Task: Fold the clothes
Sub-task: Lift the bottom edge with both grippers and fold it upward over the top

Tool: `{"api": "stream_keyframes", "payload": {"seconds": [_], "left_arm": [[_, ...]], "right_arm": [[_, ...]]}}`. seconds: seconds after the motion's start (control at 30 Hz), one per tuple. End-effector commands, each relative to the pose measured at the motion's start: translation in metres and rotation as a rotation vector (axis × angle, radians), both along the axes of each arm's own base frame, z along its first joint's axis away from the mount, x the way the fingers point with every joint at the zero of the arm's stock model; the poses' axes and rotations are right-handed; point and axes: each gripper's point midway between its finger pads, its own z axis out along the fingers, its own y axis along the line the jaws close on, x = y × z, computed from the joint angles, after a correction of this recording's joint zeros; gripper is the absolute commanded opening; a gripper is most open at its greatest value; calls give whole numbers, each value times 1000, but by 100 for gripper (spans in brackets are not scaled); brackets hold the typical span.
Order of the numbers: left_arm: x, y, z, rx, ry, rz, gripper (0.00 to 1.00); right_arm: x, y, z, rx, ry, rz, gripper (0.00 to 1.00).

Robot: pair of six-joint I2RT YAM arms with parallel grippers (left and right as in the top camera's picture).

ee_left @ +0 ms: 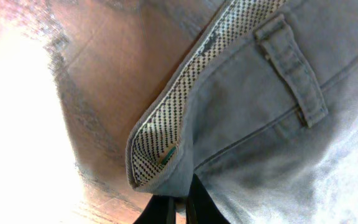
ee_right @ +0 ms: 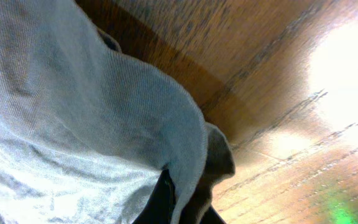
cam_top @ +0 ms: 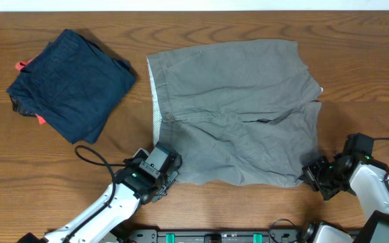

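While grey shorts [cam_top: 235, 108] lie flat mid table [cam_top: 248, 27], waistband [cam_top: 155, 94] to left, both grippers pinch near corners. Left gripper [cam_top: 168, 169] squeezed on waistband corner, dotted lining [ee_left: 185, 112] showing. Right gripper [cam_top: 309, 174] squeezed on leg hem corner. Dark blue folded garment [cam_top: 73, 81] sits apart, far left.

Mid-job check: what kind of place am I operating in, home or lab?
Probably a lab-style robot workbench, though little beyond it shows: a wooden table holding the grey shorts and a folded navy garment, and the left gripper and right gripper, cabled, pinching the shorts' near corners.
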Motion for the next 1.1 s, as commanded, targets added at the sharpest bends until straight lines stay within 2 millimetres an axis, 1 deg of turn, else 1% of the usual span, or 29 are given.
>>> {"api": "stream_keyframes", "payload": {"seconds": [0.0,0.03,0.13,0.27,0.33,0.47,0.5,0.53,0.6,0.67,0.77,0.87,0.93,1.07], "left_arm": [[10,-2,20,21,-78,-123,6],[11,-2,26,23,-89,-141,6],[13,-1,54,35,-143,-211,6],[15,2,98,50,-245,-287,6],[14,6,119,47,-294,-289,6],[7,12,154,14,-370,-279,6],[4,13,166,0,-399,-276,6],[4,14,175,-12,-423,-273,6],[4,15,193,-35,-486,-261,6],[11,22,206,-15,-552,-226,6],[26,39,212,79,-612,-151,6],[45,47,213,185,-649,-121,6],[59,48,212,248,-658,-115,6],[94,49,202,323,-652,-95,6]], "right_arm": [[7,-11,6,-55,2,42,1],[10,-13,10,-59,-6,47,1],[26,-23,34,-80,-48,88,1],[44,-36,75,-129,-113,152,1],[48,-43,94,-169,-133,166,1],[47,-55,130,-272,-175,161,1],[47,-57,142,-299,-201,164,1],[48,-58,150,-312,-224,170,1],[50,-58,169,-348,-283,182,1],[54,-60,191,-394,-356,197,1],[71,-64,220,-460,-473,235,1],[98,-64,243,-520,-597,297,1],[117,-62,253,-547,-666,335,1],[155,-54,261,-573,-765,381,1]]}}
